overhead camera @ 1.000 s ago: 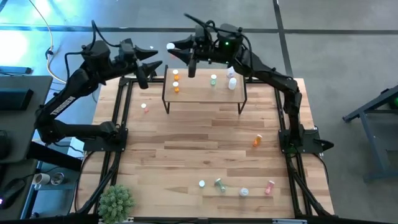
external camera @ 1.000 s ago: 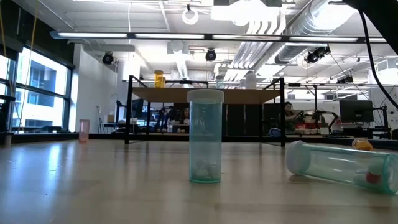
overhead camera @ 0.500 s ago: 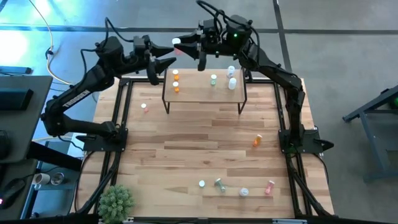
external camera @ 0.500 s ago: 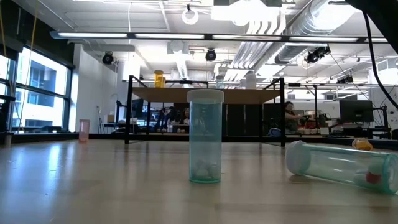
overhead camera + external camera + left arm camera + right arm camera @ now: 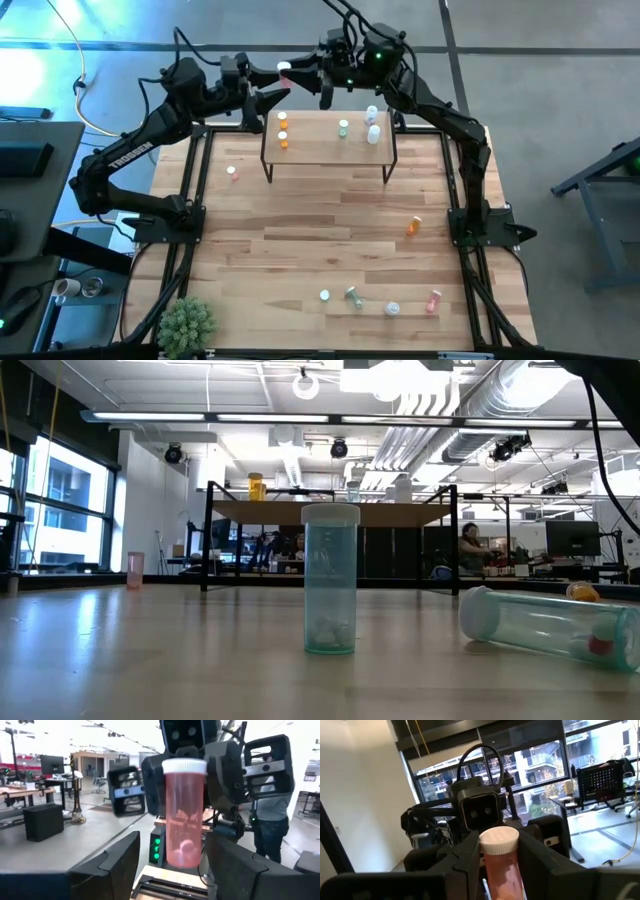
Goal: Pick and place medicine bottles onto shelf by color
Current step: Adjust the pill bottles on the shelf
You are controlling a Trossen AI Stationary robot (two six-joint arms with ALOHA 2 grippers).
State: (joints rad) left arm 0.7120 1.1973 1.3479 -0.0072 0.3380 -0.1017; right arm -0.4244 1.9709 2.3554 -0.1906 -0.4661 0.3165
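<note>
A pink medicine bottle with a white cap is upright in the air beyond the table's far edge, beyond the shelf's left end. My right gripper is shut on it. My left gripper faces it, open, with one finger on either side of the bottle's lower half; I cannot tell whether they touch. On the shelf stand orange bottles, a green one and white ones. My right gripper pinches the pink bottle's body just below the cap between its two fingers. The fingers come level from the table's right side. The bottle is upright, cap up, lifted clear of table and shelf.
Loose bottles lie on the table: a small pink one at the left, an orange one at the right, several more near the front edge. A green plant stands at the front left corner. Black frame rails run along both sides.
My left gripper has moved toward the table's right, up to the pink bottle, and now has its open fingers on either side of it. My right gripper has shifted slightly right with the bottle and rolled about its wrist.
</note>
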